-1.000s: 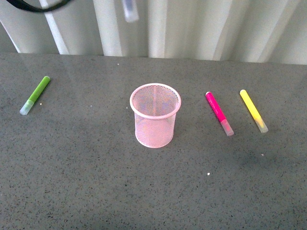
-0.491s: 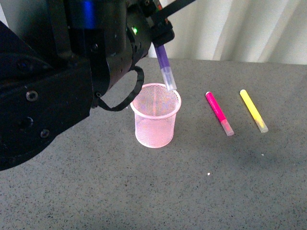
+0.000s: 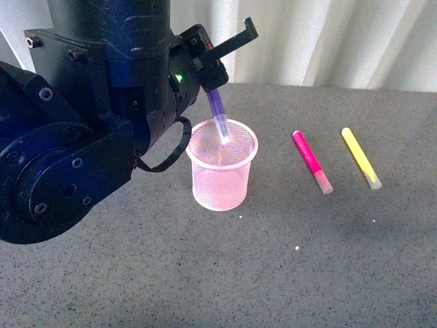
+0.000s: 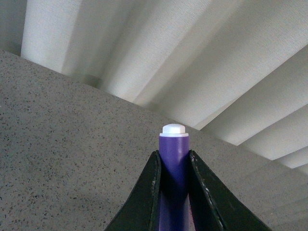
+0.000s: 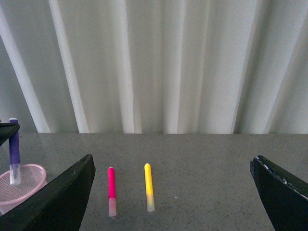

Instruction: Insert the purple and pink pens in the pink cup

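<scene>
My left gripper (image 3: 213,85) is shut on the purple pen (image 3: 218,113) and holds it nearly upright, cap down, over the pink cup (image 3: 220,164). The frosted cap dips just inside the cup's rim. In the left wrist view the pen (image 4: 173,163) stands between the two black fingers (image 4: 150,192), white end tip up. In the right wrist view the purple pen (image 5: 14,156) hangs over the cup (image 5: 21,185). The pink pen (image 3: 311,161) lies on the table right of the cup, also in the right wrist view (image 5: 111,190). My right gripper (image 5: 171,192) is open and empty, off the table.
A yellow marker (image 3: 360,158) lies right of the pink pen, also in the right wrist view (image 5: 149,186). The grey speckled table (image 3: 307,260) ends at a white pleated curtain (image 3: 328,41). The bulky left arm (image 3: 75,137) covers the table's left side.
The left arm has come into view and brought the purple pen down; its cap has moved from beside the cup's right rim to just inside the cup's mouth. It now hides the green marker.
</scene>
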